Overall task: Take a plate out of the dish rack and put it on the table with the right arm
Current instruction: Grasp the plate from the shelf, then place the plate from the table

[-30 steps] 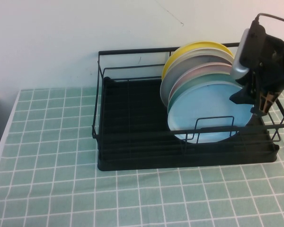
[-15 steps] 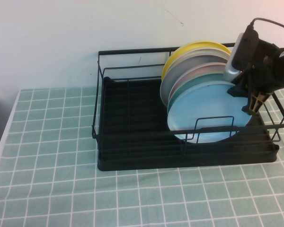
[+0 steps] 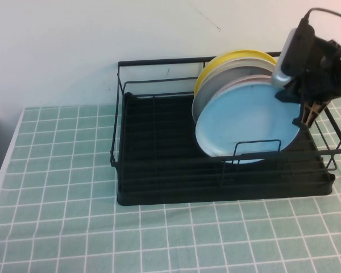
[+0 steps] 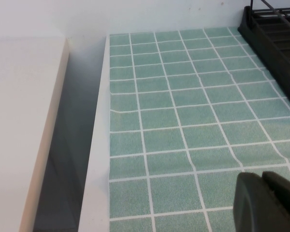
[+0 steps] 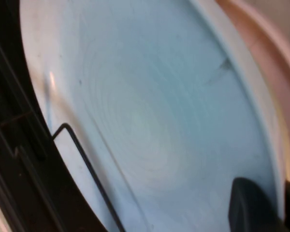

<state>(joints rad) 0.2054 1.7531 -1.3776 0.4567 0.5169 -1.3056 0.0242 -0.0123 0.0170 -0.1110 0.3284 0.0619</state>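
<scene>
High view: the black dish rack [image 3: 159, 170] sits on the green tiled table [image 3: 74, 227], filling the middle and right of the frame. A row of plates stands on edge in the right half of the rack. The front one is the light blue plate [image 3: 247, 122]. Behind it are a pink-rimmed plate [image 3: 238, 83], a grey plate [image 3: 216, 85] and a yellow plate [image 3: 227, 58] at the back. The right arm [image 3: 307, 51] is in the upper right of the frame, and the right gripper [image 3: 307, 116] is at the blue plate's right edge. Its fingers look closed on the plate's rim, one finger in front of the plate. The plate leans back, toward the others, with its bottom behind a wire loop at the front of the rack. Left wrist view: the tiled table [image 4: 183, 121] fills most of the frame, with its white edge and a dark gap on the left. A corner of the dish rack [image 4: 275, 38] shows in the upper right. A dark tip of the left gripper [image 4: 268, 203] is in the lower right, over the tiles, and I cannot tell if it is open or closed. Right wrist view: the blue plate [image 5: 145, 116] fills the frame, very close. A black rack wire [image 5: 87, 169] crosses its lower left part. A dark finger [image 5: 253, 205] of the right gripper lies on the plate's face in the lower right, near the rim. The pink rim of the next plate [image 5: 258, 48] shows in the upper right.
</scene>
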